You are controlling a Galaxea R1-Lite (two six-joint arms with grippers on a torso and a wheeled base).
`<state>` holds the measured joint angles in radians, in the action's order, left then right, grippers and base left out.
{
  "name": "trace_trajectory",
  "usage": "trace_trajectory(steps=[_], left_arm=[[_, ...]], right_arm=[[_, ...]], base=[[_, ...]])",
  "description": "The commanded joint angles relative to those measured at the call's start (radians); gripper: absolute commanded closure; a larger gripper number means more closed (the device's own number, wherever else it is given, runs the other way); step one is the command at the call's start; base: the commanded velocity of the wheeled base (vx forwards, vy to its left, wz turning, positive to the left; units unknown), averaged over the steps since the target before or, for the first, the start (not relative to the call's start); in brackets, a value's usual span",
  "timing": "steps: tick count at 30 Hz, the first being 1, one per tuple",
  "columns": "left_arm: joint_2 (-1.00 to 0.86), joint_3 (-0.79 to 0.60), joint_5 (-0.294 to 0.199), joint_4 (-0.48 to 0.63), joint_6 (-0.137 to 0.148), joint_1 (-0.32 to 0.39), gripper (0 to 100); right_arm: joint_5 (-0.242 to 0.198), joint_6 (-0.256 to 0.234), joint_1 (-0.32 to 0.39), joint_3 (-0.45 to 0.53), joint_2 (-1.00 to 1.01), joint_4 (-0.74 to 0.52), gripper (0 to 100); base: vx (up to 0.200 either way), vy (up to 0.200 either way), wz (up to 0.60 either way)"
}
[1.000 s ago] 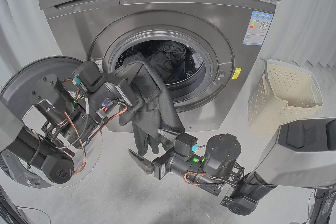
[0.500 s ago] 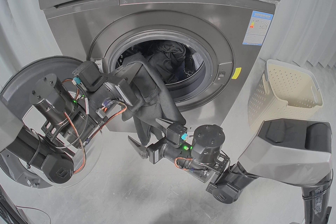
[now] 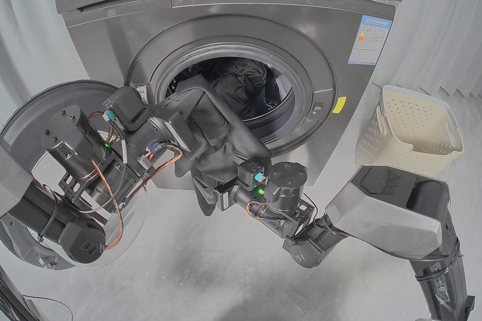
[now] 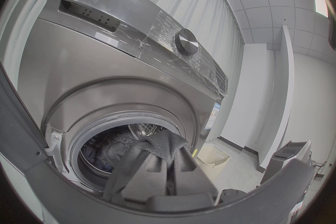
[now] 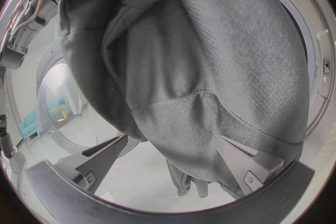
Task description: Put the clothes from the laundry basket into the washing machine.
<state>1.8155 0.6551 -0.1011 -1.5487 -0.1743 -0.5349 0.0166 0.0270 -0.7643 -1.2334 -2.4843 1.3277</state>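
Head camera looks down on washing machine (image 3: pixel 281 26); both wrist cameras face it closely.

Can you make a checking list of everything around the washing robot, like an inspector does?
Surface: smooth grey floor.
Job's things: washing machine, door swung open; dark clothes in the drum; dark garment hanging out over the opening's rim; laundry basket beside the machine, nothing seen inside.
Clutter: nothing seen.
Grippers: left gripper shut on the garment at the opening; right gripper open, a finger either side of the hanging cloth.
Cables: orange wires on the left arm.
Surroundings: pale curtains.
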Motion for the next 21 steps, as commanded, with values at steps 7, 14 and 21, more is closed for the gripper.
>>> trace_trajectory(steps=[7, 14, 21], left_arm=[[0.004, -0.003, 0.000, -0.001, -0.002, -0.005, 100], [0.004, -0.005, 0.000, -0.001, -0.002, -0.007, 100], [0.004, 0.000, 0.001, -0.001, -0.027, -0.005, 100]], right_arm=[[0.009, -0.001, 0.002, -0.092, -0.041, -0.008, 0], [0.013, -0.002, 0.011, -0.158, -0.073, -0.027, 0], [0.028, -0.004, 0.017, -0.169, -0.079, -0.027, 100]], base=[[0.000, 0.000, 0.00], [0.000, 0.000, 0.00], [0.000, 0.000, 0.00]])
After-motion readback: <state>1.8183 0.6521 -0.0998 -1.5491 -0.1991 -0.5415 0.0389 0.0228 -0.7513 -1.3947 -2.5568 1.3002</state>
